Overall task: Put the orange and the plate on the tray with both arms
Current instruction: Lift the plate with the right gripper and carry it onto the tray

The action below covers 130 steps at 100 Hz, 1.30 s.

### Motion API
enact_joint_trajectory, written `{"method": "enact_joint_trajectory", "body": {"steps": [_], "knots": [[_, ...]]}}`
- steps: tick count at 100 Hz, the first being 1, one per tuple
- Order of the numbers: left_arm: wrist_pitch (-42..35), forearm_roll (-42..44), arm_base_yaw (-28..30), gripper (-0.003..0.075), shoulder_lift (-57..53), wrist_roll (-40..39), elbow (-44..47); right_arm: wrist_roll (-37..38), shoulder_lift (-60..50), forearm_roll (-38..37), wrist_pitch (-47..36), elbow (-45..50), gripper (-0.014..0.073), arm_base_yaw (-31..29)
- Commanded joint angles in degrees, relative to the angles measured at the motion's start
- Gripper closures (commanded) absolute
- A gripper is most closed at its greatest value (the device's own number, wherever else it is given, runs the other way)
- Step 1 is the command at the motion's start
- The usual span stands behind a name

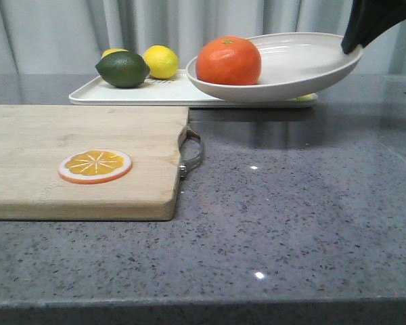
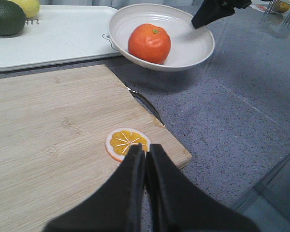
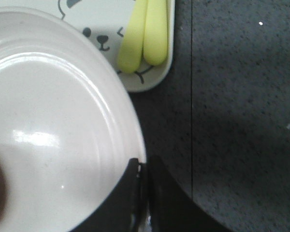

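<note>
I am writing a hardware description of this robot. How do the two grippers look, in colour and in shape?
Both are matte black with no visible markings or cables. The left gripper has two long, flat fingers that narrow toward rounded tips. The right gripper has the same dark, smooth fingers; in the front view it appears as a tapered black wedge.

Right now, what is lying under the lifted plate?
Under the plate, the tray shows its bear-face corner and two pale yellow pieces. The rest beneath is covered. The orange sits inside.

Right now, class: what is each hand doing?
Left hand: closed, holding nothing, in front of the cutting board.
Right hand: closed on the plate rim, the orange riding inside.
</note>
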Motion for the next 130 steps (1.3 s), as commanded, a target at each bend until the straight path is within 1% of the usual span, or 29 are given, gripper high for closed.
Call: {"method": "enact_joint_trajectory", "body": {"steps": [1,22,51,74,86,114,121,130], "knots": [[-3.9,-0.6,0.2,0.0739,0.3,-0.5,-1.6,-1.3,0.6,3.1,-2.2,-5.4,0.0662,-0.4],[-3.9,-0.6,0.2,0.0739,0.3,-0.5,-1.6,-2.8,10.5,5.8,0.9,-17.9,0.0662,-0.4],[-3.9,-0.6,0.2,0.0739,0.3,-0.5,-1.6,-2.8,24.9,7.2,5.5,-39.9,0.0662,-0.4],[-3.9,-0.6,0.2,0.0739,0.3,-0.5,-1.6,-2.8,34.3,9.6,8.0,-54.2,0.0662,-0.4],[-3.9,-0.6,0.2,0.0739,0.3,-0.5,-1.6,-2.8,37.5,9.6,8.9,-57.1,0.0662,-0.4],[-3.9,-0.6,0.2,0.0739,0.3,-0.5,-1.6,-2.8,39.0,9.4,7.3,-57.1,0.0656,-0.4],[-3.9,-0.6,0.2,0.0739,0.3,-0.5,-1.6,-2.8,39.0,9.4,6.6,-57.1,0.0609,-0.4],[-3.9,-0.6,0.2,0.0739,0.3,-0.5,-1.6,-2.8,39.0,9.4,6.4,-57.1,0.0484,-0.4]]}}
